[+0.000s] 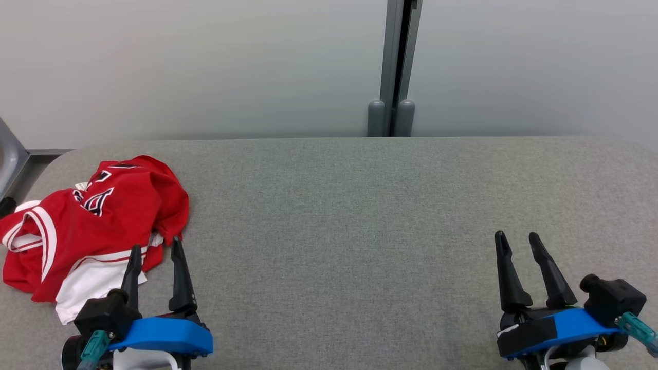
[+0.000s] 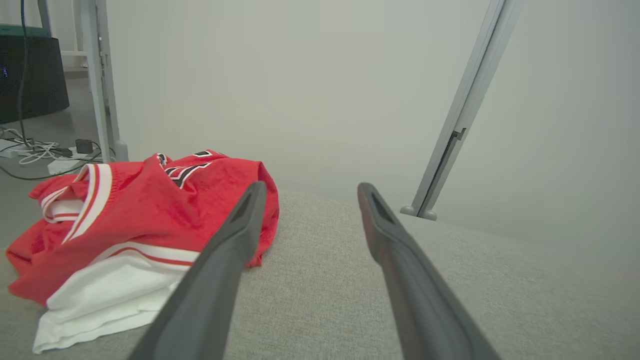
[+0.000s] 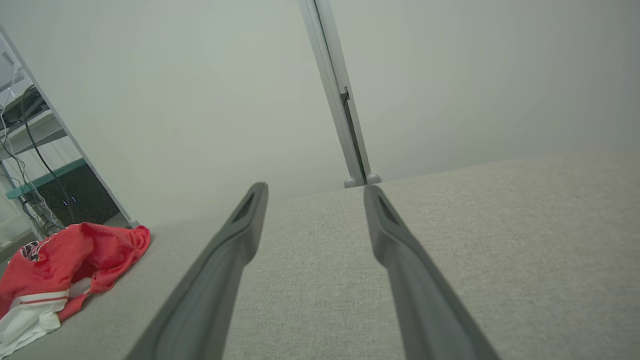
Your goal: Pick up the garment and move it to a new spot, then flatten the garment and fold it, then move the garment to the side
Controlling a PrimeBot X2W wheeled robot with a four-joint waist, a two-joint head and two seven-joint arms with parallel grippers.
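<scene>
Left end effector (image 1: pixel 156 244) is released and empty, fingers spread, at the near left of the grey bench (image 1: pixel 334 216). Right end effector (image 1: pixel 517 235) is likewise released and empty at the near right. Just beyond the left fingers, the crumpled red-and-white garment (image 1: pixel 103 216) lies at the bench's left end. A grey post (image 1: pixel 393 67) stands behind.

I see a grey fabric table (image 1: pixel 360 231) with rounded far corners. Behind it stand pale panels (image 1: pixel 205 61) joined by a grey post (image 1: pixel 393 61). Past its left end, my left wrist view shows grey floor (image 2: pixel 65 125), loose cables (image 2: pixel 35 148) and a dark cabinet (image 2: pixel 30 75). The light is soft and even.
</scene>
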